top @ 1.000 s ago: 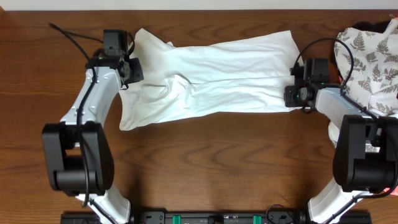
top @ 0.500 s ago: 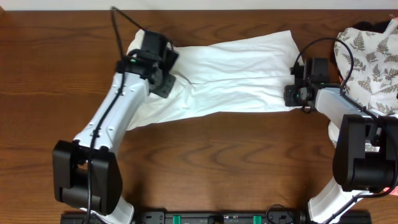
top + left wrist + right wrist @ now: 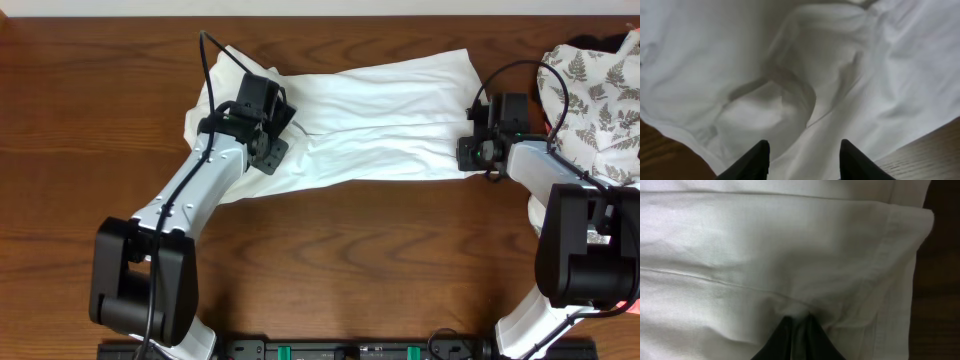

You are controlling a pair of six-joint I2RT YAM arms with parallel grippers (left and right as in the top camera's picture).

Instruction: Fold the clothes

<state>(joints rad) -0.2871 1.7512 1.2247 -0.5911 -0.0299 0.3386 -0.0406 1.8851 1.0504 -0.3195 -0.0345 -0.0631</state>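
Mid-fold: right gripper (image 3: pixel 798 325) is pinched shut on the shirt (image 3: pixel 380 120) hem at its tips, left gripper (image 3: pixel 803 150) is fingers apart and empty over bunched cloth just ahead, so next it likely needs to grab that edge.

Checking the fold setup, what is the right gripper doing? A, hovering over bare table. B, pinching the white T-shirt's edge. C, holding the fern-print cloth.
B: the right wrist view shows the right gripper closed on a pinch of the white T-shirt near its hem; the fern-print cloth lies off to the side.
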